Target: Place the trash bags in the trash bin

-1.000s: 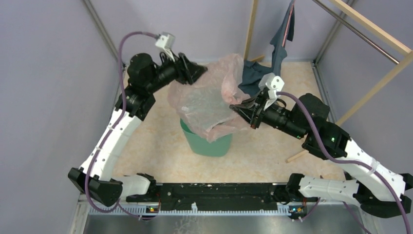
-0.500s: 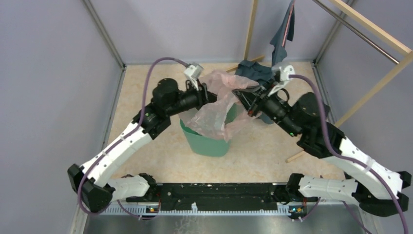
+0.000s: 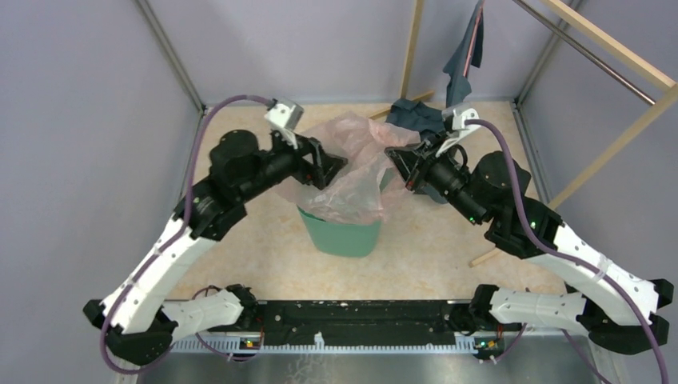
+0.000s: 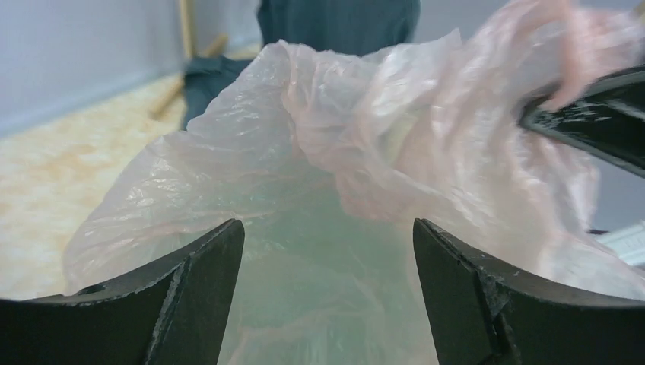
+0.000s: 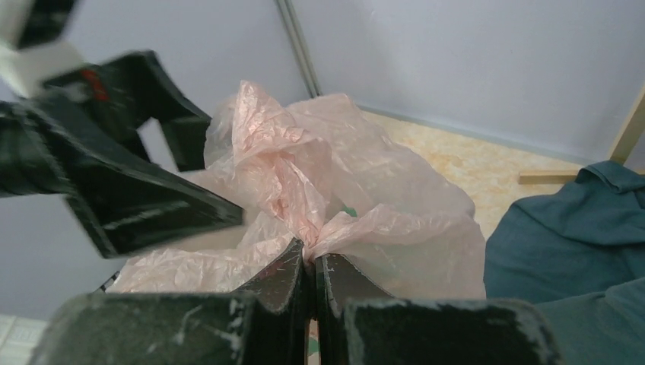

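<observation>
Here, in the top external view, the trash bin (image 3: 342, 238) stands upright on the counter (image 3: 240, 232), mouth upward, between the two arms. The trash bag (image 3: 352, 172) is bunched over that mouth. Its long axis runs roughly left to right, from the left end effector (image 3: 329, 164) to the right end effector (image 3: 396, 160), and its lower folds reach down to the bin's opening. A dark cloth garment (image 3: 416, 116) lies behind.

The left wrist view shows what the overhead view hides: the left fingers (image 4: 198, 289) stand wide apart. Pink film billows ahead of and between them, with the bin's green tint showing through it.

In the right wrist view, the right fingers (image 5: 281, 281) are pressed together on a pinch of the bag's film, and the gathered plastic rises above them.
</observation>
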Robot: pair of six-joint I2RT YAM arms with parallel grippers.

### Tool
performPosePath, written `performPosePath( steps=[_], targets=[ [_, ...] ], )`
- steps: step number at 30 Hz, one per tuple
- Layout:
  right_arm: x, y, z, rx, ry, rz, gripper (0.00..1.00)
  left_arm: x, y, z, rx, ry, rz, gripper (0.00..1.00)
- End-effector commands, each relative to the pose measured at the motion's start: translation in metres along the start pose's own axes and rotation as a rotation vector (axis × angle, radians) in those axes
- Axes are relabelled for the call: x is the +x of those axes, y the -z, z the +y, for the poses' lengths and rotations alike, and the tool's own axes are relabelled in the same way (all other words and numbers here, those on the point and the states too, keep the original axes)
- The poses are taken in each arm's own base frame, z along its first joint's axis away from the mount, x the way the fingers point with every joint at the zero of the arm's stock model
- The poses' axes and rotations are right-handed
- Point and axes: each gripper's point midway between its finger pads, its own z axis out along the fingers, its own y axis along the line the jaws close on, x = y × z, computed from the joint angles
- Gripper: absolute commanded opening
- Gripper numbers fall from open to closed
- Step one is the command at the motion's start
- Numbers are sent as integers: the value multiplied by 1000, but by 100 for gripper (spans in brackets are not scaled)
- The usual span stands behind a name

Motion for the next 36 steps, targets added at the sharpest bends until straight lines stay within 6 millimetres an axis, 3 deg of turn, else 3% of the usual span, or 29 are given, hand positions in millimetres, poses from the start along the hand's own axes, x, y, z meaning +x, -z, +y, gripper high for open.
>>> performPosePath(
  steps=[1, 8, 12, 16, 21, 25, 28, 31, 36],
  targets=[
    [-9, -1, 3, -2, 0, -13, 0, -10, 48, 26, -179, -98, -8, 89],
    [-12, 4, 4, -14, -3, -7, 0, 19, 72, 51, -316, -52, 36, 95],
    [-11, 5, 5, -22, -9, -2, 0, 34, 75, 62, -378, -10, 56, 96],
    [-12, 4, 9, -35, -21, -9, 0, 44, 48, 28, -168, 52, 64, 78],
    [-12, -3, 18, -70, -38, -16, 0, 69, 0, -6, 56, 183, 145, 51],
    [-1, -16, 21, -66, -37, 12, 0, 93, -30, -6, 89, 235, 170, 44],
    [12, -21, 17, -44, -40, 37, 0, 98, -34, -2, 79, 232, 171, 46],
    [29, -26, 16, -41, -37, 74, 0, 97, -25, 10, 6, 190, 174, 55],
    [62, -37, 20, -52, -32, 158, 0, 65, 13, 15, -62, 110, 102, 74]
  ],
)
